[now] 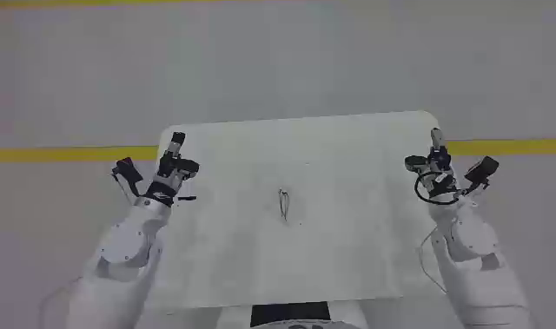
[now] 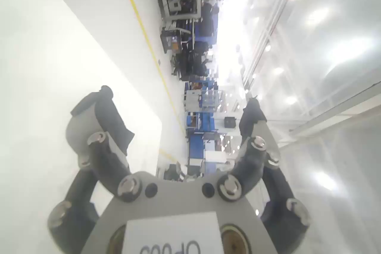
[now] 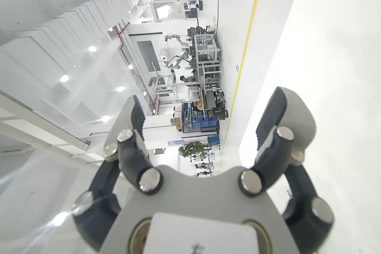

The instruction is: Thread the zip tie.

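— Where is the zip tie [image 1: 284,204]?

— On the white table [image 1: 365,242], near its middle. It is a thin dark strand lying flat, running away from the robot. It looks bent double into a narrow loop, though it is too small to be sure.

— And the left pincer [image 2: 178,100]?

— Wide, its jaws spread well apart. From above it sits over the table's left edge, near the far corner, well apart from the zip tie.

— The right pincer [image 3: 205,97]?

— Wide too, jaws spread just as far. It is at the table's right edge, near the far right corner, also well apart from the zip tie.

— So the tie lies between them?

— Yes, roughly midway between the two arms and a little nearer the robot than either pincer.

— Anything around the table?

— Pale floor [image 1: 347,60], with a yellow line [image 1: 52,154] passing behind the table.
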`<act>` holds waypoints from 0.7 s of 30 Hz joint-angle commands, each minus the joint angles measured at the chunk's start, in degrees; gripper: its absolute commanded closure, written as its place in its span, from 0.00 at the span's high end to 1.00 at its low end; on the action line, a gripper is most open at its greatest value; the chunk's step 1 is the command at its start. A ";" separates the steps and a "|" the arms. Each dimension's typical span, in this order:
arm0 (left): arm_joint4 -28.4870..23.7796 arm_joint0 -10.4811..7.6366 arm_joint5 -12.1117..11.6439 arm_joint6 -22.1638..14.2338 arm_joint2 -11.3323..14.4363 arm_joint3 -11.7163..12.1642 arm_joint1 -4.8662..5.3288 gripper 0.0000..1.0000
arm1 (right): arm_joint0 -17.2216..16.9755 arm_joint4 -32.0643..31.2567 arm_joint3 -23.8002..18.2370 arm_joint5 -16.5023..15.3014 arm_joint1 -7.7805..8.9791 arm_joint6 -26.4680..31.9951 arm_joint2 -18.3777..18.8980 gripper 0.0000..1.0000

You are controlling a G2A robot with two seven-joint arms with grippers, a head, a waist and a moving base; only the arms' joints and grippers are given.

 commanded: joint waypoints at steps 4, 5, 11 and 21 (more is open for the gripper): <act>0.42 0.04 -0.05 0.46 -0.08 -0.01 0.01 0.78 | 0.00 0.00 0.00 0.00 0.00 0.00 0.00 0.78; 0.30 0.03 -0.06 0.47 -0.08 0.01 0.00 1.00 | 0.00 0.00 0.00 0.00 0.00 0.00 0.00 1.00; 2.47 -0.13 0.03 -3.90 1.76 -1.33 0.17 1.00 | 0.00 0.00 0.00 0.00 0.00 0.00 0.00 1.00; 8.11 -1.46 3.73 -14.43 5.96 -1.34 0.67 1.00 | 0.00 0.00 0.00 0.00 0.00 0.00 0.00 1.00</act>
